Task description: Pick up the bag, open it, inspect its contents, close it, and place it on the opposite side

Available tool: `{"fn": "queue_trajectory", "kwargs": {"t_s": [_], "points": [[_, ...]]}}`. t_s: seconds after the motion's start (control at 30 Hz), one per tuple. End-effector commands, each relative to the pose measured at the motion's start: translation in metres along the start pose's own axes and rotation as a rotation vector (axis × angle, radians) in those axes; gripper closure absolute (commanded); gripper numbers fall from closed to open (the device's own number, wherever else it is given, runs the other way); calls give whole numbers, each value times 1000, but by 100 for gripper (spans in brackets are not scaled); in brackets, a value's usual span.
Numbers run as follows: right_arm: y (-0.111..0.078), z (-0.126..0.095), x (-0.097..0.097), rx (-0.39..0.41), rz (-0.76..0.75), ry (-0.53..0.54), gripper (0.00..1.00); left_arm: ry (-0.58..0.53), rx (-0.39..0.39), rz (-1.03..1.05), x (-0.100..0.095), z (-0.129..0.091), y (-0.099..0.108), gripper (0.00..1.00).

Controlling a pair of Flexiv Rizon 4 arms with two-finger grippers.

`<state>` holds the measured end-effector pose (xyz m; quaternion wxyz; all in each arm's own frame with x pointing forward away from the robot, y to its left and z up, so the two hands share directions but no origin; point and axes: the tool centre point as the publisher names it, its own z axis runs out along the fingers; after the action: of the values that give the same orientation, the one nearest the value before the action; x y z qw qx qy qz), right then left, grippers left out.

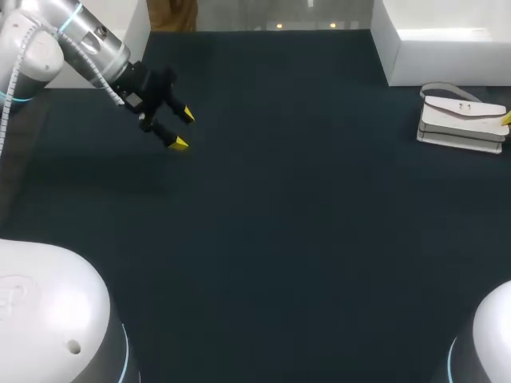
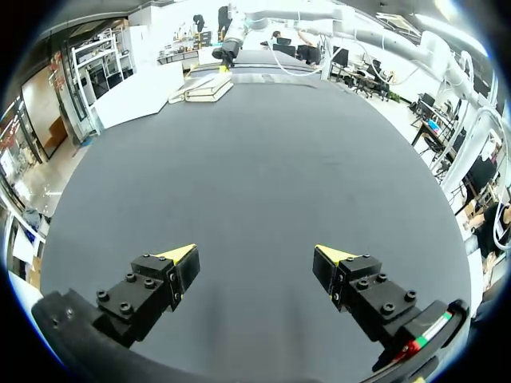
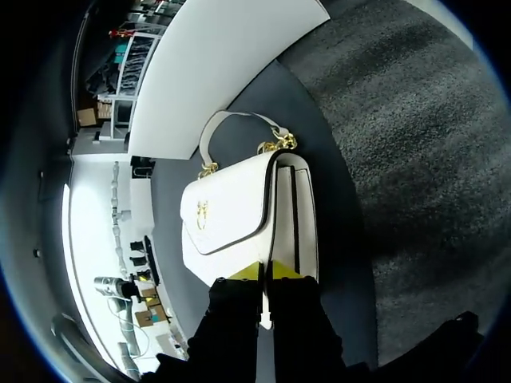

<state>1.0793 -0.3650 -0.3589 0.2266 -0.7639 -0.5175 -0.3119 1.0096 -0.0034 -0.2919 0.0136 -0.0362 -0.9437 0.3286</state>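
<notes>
The white leather handbag [image 1: 463, 120] [image 3: 231, 207] with gold hardware lies at the far right of the dark table [image 1: 279, 223]. The right gripper [image 3: 265, 273] is narrow, pinching the bag's near edge. The left gripper [image 1: 184, 128] [image 2: 257, 255] hangs wide apart at the far left.

Bag [image 1: 463, 124] lies flat at far right of table [image 1: 279, 239], handle on its far side. Right gripper [image 3: 266, 271] at bag's right end, directly over its edge. Left gripper [image 1: 182, 128] far left, above bare table, well apart from bag, nothing between its fingers.
</notes>
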Motion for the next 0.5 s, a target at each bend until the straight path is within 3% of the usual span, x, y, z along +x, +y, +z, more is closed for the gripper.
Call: {"fn": "queue_trajectory", "kwargs": {"t_s": [0.03,0.5], "points": [[-1,3,3,246,-13,21,100,-1,2,1,0,1,0,0],[-40,29,33,375,-110,79,100,-1,2,1,0,1,0,0]]}}
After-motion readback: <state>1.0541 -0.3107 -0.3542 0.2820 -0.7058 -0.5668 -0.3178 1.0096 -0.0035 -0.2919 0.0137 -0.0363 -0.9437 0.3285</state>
